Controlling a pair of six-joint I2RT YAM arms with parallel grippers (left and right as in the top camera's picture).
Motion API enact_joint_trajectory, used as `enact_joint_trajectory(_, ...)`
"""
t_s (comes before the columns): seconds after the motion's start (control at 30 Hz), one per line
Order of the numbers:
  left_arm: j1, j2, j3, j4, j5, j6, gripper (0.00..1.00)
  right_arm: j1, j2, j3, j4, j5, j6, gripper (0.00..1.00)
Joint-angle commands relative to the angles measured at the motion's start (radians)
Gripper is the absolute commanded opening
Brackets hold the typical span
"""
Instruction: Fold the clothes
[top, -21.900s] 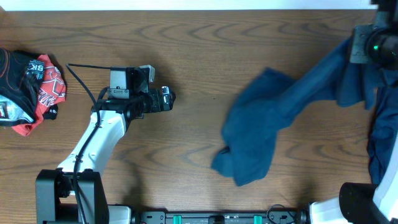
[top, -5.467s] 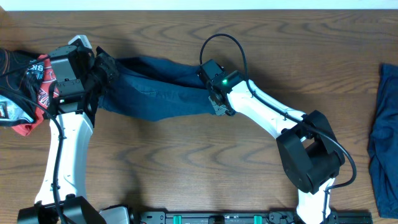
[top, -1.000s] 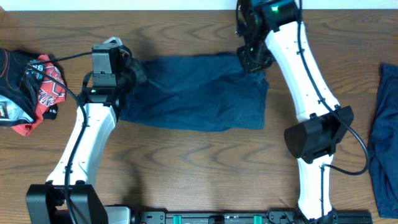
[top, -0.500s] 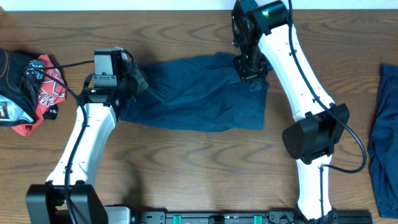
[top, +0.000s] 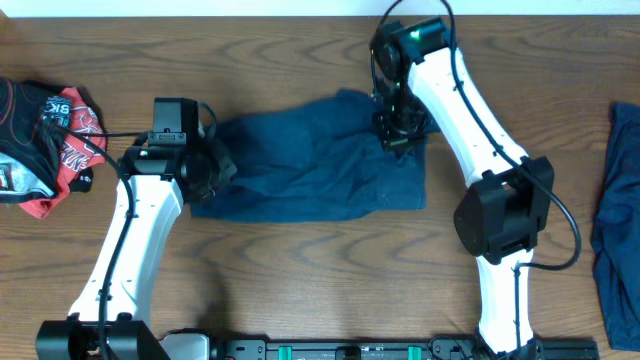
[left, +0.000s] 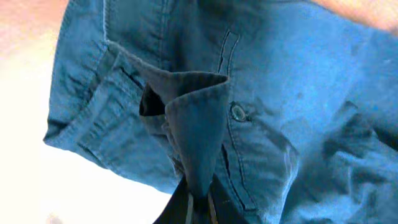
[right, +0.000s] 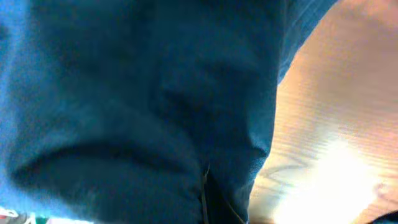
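A dark navy-blue shirt (top: 310, 165) lies spread and wrinkled across the middle of the wooden table. My left gripper (top: 215, 168) is shut on its left edge; in the left wrist view the pinched cloth is a placket fold (left: 196, 130) beside a small button (left: 237, 112), and my left gripper (left: 198, 205) shows only as dark fingertips. My right gripper (top: 397, 135) is shut on the shirt's far right corner, lifted a little off the table. The blue cloth (right: 143, 99) fills most of the right wrist view and hides most of my right gripper (right: 205, 199).
Another navy-blue garment (top: 618, 215) hangs at the table's right edge. A red, black and white printed garment (top: 45, 140) lies bunched at the far left edge, close to my left arm. Bare wood (top: 320, 270) stretches along the front.
Both grippers have pulled toward the front with the shirt's far edge: the right from the back edge down over the cloth, the left slightly forward. The shirt is narrower front to back.
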Motion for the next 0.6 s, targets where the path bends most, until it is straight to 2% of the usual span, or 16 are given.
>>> enact_joint_trajectory(0.0, 0.003, -0.010, 0.013, -0.026, -0.049, 0.032, 0.06, 0.022, -0.005, -0.086, 0.013, -0.023, 0.021, 0.01)
enact_joint_trajectory(0.5, 0.003, -0.010, 0.013, -0.041, -0.090, 0.032, 0.06, 0.031, -0.005, -0.422, 0.109, -0.021, -0.002, 0.03)
enact_joint_trajectory(0.53, 0.003, -0.010, 0.013, -0.040, -0.090, 0.032, 0.06, 0.032, -0.005, -0.435, 0.114, -0.021, -0.003, 0.13)
enact_joint_trajectory(0.57, 0.003, -0.010, 0.013, -0.037, -0.090, 0.032, 0.06, 0.032, -0.005, -0.446, 0.119, -0.021, -0.003, 0.35)
